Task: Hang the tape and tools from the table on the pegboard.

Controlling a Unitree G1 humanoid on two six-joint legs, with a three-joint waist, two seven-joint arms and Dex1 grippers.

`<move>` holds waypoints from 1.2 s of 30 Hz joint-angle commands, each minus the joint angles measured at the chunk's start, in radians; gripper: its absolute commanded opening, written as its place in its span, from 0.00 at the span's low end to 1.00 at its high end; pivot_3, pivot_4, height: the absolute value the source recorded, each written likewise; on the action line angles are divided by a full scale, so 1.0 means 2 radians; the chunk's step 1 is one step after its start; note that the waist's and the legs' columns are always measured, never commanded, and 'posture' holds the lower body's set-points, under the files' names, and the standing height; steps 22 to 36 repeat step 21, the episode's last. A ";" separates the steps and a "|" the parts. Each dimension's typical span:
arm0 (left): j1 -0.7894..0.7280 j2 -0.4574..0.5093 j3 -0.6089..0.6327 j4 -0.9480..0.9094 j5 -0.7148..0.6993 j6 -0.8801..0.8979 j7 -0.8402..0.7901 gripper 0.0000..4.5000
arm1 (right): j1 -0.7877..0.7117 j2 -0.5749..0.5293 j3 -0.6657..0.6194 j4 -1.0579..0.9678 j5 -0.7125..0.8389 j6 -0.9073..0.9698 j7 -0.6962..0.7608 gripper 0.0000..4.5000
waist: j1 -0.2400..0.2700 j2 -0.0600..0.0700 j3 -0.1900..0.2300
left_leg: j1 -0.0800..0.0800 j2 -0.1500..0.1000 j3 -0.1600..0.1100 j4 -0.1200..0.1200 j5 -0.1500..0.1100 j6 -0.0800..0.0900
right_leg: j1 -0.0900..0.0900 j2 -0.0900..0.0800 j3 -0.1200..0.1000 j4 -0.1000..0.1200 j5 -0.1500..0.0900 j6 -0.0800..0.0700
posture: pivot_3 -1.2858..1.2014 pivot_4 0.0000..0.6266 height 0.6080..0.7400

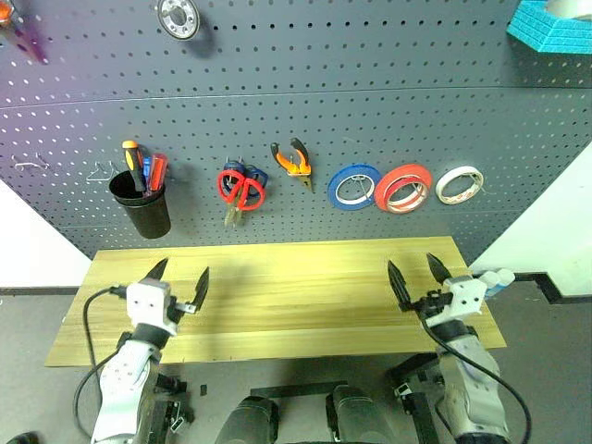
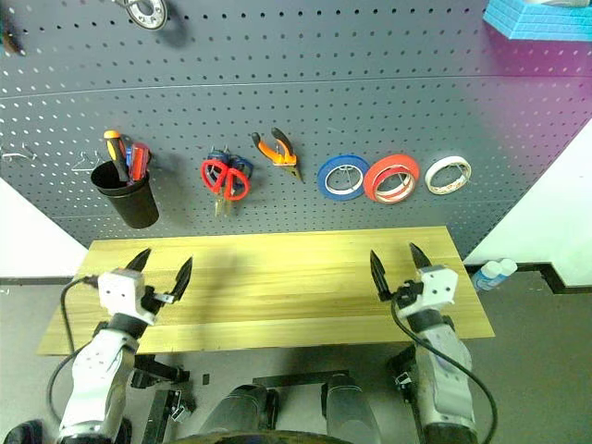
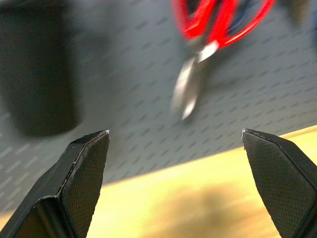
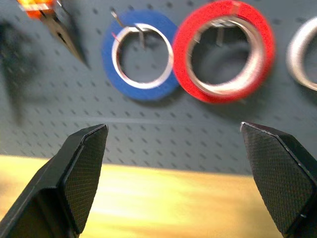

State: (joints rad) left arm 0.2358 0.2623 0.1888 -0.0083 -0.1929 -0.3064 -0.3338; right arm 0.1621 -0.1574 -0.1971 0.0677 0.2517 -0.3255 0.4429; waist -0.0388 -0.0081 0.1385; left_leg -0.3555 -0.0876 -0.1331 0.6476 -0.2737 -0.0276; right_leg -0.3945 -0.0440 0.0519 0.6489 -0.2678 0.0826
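1. Left gripper (image 1: 178, 279) and right gripper (image 1: 413, 271): fingers spread wide, holding nothing, over the table (image 1: 277, 287).
2. Black cup (image 1: 141, 205) on the pegboard (image 1: 370, 120) holds the red screwdriver (image 1: 158, 171).
3. Red scissors (image 1: 242, 190), pliers (image 1: 294, 162), red tape (image 1: 403, 188) hang beside it.
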 commanded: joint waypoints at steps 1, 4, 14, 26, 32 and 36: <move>0.020 -0.008 0.003 -0.031 -0.017 -0.004 -0.005 0.99 | 0.016 0.002 -0.008 -0.031 -0.022 -0.015 -0.034 1.00 | 0.001 0.000 0.000 | 0.000 0.000 0.000 0.000 0.000 0.000 | 0.000 0.000 0.000 0.000 0.000 0.000 | 0.50 0.14 1.00; 0.030 -0.014 0.006 -0.033 -0.021 -0.007 -0.006 0.99 | 0.027 0.002 -0.006 -0.026 -0.015 -0.019 -0.036 1.00 | 0.002 0.000 0.000 | 0.000 0.000 0.000 0.000 0.000 0.000 | 0.000 0.000 0.000 0.000 0.000 0.000 | 0.50 0.13 1.00; 0.050 -0.020 0.003 -0.024 -0.039 -0.012 -0.031 0.99 | 0.008 -0.002 -0.016 0.035 -0.019 -0.048 -0.057 1.00 | 0.002 0.000 -0.004 | 0.000 0.000 0.000 0.000 0.000 0.000 | 0.001 0.000 0.000 -0.001 -0.001 0.000 | 0.50 0.10 1.00; 0.029 -0.020 0.016 0.050 -0.051 -0.045 -0.059 0.99 | -0.011 0.001 -0.011 0.083 -0.028 -0.076 -0.063 1.00 | 0.002 0.002 -0.007 | 0.000 0.000 0.000 0.000 0.000 0.000 | 0.001 0.000 0.000 -0.001 -0.001 0.000 | 0.50 0.08 1.00; 0.029 -0.020 0.016 0.050 -0.051 -0.045 -0.059 0.99 | -0.011 0.001 -0.011 0.083 -0.028 -0.076 -0.063 1.00 | 0.002 0.002 -0.007 | 0.000 0.000 0.000 0.000 0.000 0.000 | 0.001 0.000 0.000 -0.001 -0.001 0.000 | 0.50 0.08 1.00; 0.029 -0.020 0.016 0.050 -0.051 -0.045 -0.059 0.99 | -0.011 0.001 -0.011 0.083 -0.028 -0.076 -0.063 1.00 | 0.002 0.002 -0.007 | 0.000 0.000 0.000 0.000 0.000 0.000 | 0.001 0.000 0.000 -0.001 -0.001 0.000 | 0.50 0.08 1.00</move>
